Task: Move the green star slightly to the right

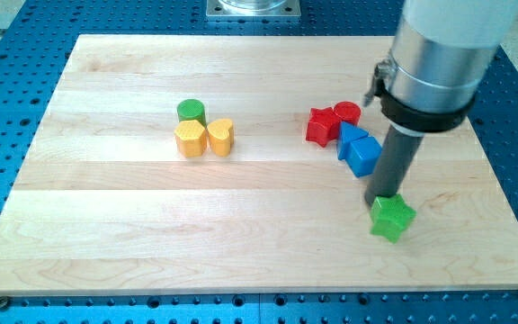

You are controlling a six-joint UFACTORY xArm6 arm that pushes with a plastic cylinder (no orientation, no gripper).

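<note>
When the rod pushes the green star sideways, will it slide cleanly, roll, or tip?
The green star looks low and flat-bottomed on the smooth wooden board, so it will probably slide, not roll or tip. My tip sits at its upper-left edge, off-centre, so it may spin a little. It looks rigid and likely light.

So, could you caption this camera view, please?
My tip touches the green star at its upper-left edge.
</note>
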